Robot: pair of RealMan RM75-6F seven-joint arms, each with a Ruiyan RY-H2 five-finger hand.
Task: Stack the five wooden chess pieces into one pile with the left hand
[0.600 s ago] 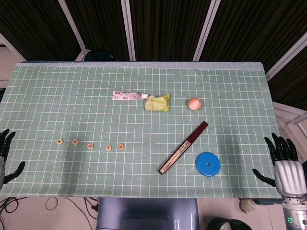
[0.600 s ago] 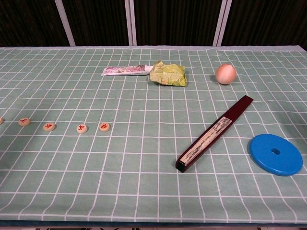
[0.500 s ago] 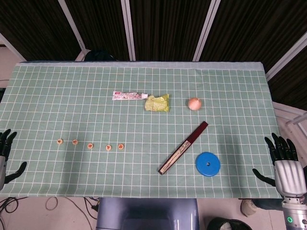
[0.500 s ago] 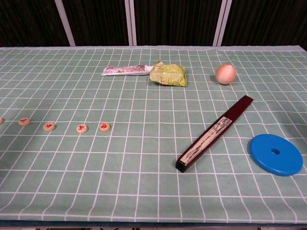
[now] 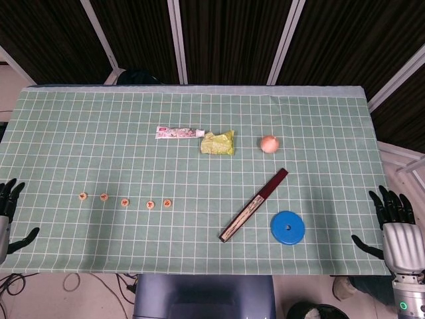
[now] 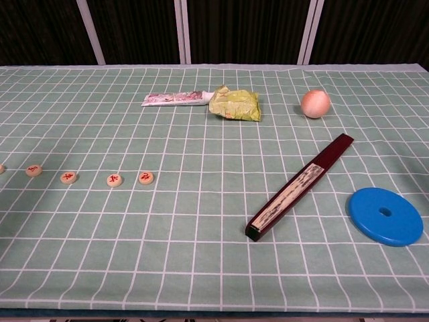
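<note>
**Row of five pieces unstacked, left hand waiting at the table's left edge**

The five wooden chess pieces (image 5: 125,200) are laid flat in a single row on the near-left part of the checked table (image 5: 80,133), each apart from its neighbours, none yet on top of another. The long axis of the row runs left to right, dipping slightly nearer toward its right end. The left hand (image 5: 8,219) is seen at the left edge of the head view, just off the table — fingers spread apart, nothing held. From those fingers the row lies to the right and a little farther in, so its leftmost piece is the nearest one. The right hand (image 5: 395,226) is off the near-right corner, likewise spread and empty, and well apart from the pieces; the blue disc (image 5: 287,228) and the folded fan (image 5: 254,205) lie between.

Against the earlier frames, both hands have stayed almost exactly where they were. The pieces have not been moved.
</note>
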